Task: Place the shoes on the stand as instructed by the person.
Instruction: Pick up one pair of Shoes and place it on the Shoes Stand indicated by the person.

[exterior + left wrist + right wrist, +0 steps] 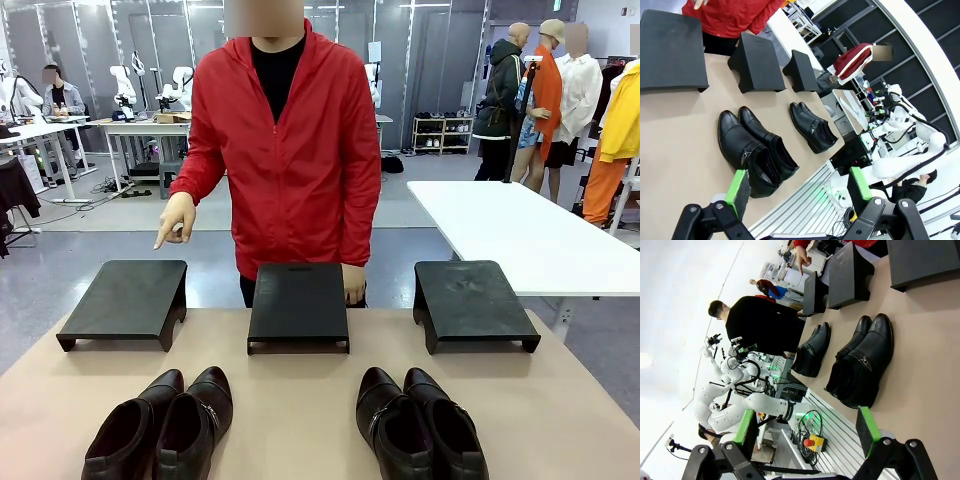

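The tan desk (300, 395) has three black stands in a row along its far edge: left stand (125, 298), middle stand (298, 303) and right stand (470, 300), with gaps between them. The shoes sit near the near edge, toes toward the stands. The left pair (160, 425) lies before the gap between the left and middle stands, the right pair (420, 428) before the gap between the middle and right ones. In each pair the two shoes touch side by side. A band of bare desk runs between shoes and stands, and another between the pairs.

The person (290, 150) stands just behind the middle stand. One hand (175, 220) points down above the left stand's far edge; the other hand (353, 283) hangs behind the middle stand. A white table (520, 230) stands beyond the desk's right corner.

The left fingers (739, 186) are released, spread wide and holding nothing, above the near edge by the left pair. The right fingers (864, 427) are likewise released and spread, by the right pair.
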### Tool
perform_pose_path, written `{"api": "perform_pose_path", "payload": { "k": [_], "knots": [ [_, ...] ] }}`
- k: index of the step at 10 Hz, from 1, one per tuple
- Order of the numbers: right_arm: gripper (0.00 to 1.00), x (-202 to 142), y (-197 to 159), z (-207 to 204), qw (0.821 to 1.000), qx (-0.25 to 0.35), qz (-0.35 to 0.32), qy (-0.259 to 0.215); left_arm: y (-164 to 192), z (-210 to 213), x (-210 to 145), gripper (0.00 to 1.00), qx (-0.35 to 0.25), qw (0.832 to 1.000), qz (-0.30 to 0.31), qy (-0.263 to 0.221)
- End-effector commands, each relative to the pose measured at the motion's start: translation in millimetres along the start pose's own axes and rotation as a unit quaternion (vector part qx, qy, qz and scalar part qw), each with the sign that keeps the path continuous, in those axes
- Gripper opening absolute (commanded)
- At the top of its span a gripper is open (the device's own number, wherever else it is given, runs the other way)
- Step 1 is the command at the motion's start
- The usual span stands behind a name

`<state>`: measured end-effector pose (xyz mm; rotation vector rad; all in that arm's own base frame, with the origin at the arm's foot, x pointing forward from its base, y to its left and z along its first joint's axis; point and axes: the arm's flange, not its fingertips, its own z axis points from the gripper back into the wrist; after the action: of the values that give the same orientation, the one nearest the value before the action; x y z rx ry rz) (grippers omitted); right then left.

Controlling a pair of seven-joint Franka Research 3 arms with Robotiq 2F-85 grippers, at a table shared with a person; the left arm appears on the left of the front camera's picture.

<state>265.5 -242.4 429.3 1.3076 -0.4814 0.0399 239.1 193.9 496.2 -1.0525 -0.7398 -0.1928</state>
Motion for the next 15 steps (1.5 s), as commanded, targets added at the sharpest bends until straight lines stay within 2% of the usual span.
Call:
{"api": "perform_pose_path", "payload": {
  "k": [1, 5, 6, 8, 10, 12, 13, 15],
  "knots": [
    [1.00, 1, 0, 1, 1.000, 0.006, 0.006, -0.004, -1, 0, 1, 1.00, -0.008, 1.000, -0.006, -0.004],
    [1.00, 1, 0, 1, 1.000, 0.006, 0.006, -0.004, 0, 0, 0, 1.00, 0.000, 1.000, 0.000, 0.000],
    [1.00, 1, 0, 1, 1.000, 0.006, 0.006, -0.004, -26, -7, 17, 1.00, 0.018, 0.999, -0.014, 0.027],
    [1.00, 1, 0, 1, 1.000, 0.006, 0.006, -0.004, -88, -52, 54, 1.00, 0.047, 0.988, -0.061, 0.136],
    [1.00, 1, 0, 1, 1.000, 0.006, 0.006, -0.004, -137, -94, 77, 1.00, 0.070, 0.968, -0.079, 0.229],
    [1.00, 1, 0, 1, 1.000, 0.006, 0.006, -0.004, -174, -151, 78, 1.00, 0.135, 0.933, -0.092, 0.321],
    [1.00, 1, 0, 1, 1.000, 0.006, 0.006, -0.004, -193, -185, 64, 1.00, 0.168, 0.914, -0.106, 0.354],
    [1.00, 1, 0, 1, 1.000, 0.006, 0.006, -0.004, -211, -221, 33, 1.00, 0.207, 0.896, -0.106, 0.378]
  ]
}}
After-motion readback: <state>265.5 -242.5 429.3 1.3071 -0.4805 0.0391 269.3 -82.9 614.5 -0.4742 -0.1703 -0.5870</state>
